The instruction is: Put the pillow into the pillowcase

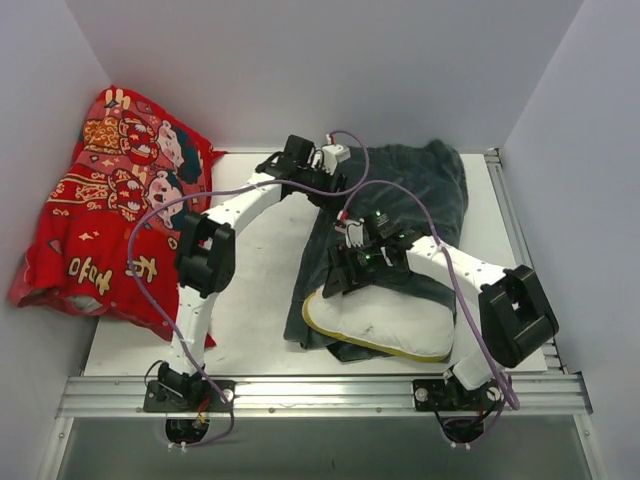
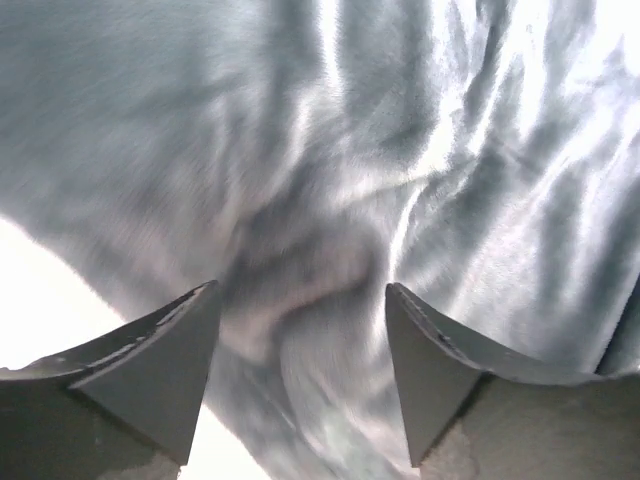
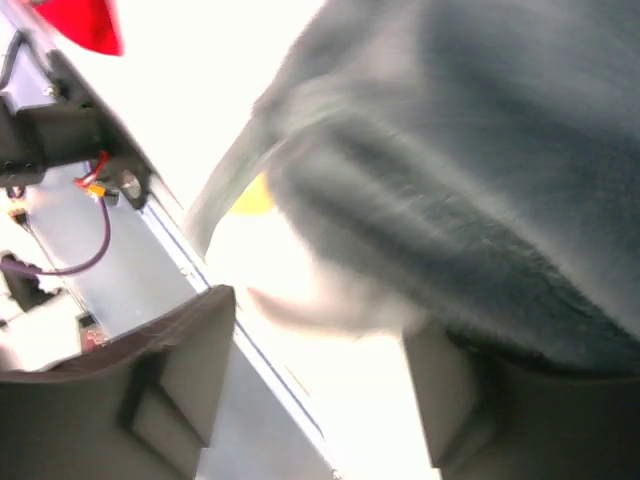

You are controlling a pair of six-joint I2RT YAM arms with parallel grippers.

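The pillowcase (image 1: 410, 195) lies dark grey-blue face up, crumpled, from the back right towards the table's middle. The white pillow (image 1: 385, 325) with its yellow band lies at the front, its far part under the pillowcase's near end. My left gripper (image 1: 318, 183) is at the pillowcase's back left edge. In the left wrist view this gripper (image 2: 300, 310) is open, with the plush fabric (image 2: 350, 150) spread close beneath it. My right gripper (image 1: 332, 283) is open over the pillow's left end. In the right wrist view the gripper (image 3: 320, 340) frames the white pillow (image 3: 330, 270), with the pillowcase (image 3: 480, 160) draped above.
A red cloth with cartoon figures (image 1: 110, 210) is heaped against the left wall. An aluminium rail (image 1: 320, 392) runs along the table's near edge, also showing in the right wrist view (image 3: 250, 350). White walls close in the back and both sides.
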